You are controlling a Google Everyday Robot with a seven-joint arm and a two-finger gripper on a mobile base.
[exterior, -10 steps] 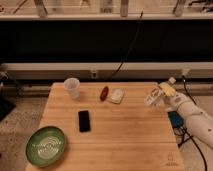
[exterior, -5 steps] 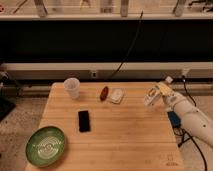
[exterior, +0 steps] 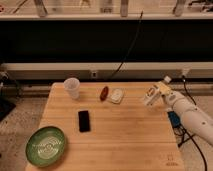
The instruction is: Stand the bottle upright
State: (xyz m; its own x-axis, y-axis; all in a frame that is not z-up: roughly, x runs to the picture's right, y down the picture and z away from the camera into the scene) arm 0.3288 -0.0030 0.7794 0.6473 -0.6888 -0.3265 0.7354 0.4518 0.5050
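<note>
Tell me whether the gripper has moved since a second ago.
Yes, slightly. The gripper, by the bottle at the right edge of the table, has shifted left, toward the flat white object.

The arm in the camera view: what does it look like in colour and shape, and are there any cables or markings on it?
The arm is white to pale grey, made of smooth, rounded, tube-like segments, and comes in from the lower right. Small dark markings can be made out on it, and black cables run beside it. The gripper, over the right edge of the table at the bottle, looks equally pale; its finer details are too small to tell.
</note>
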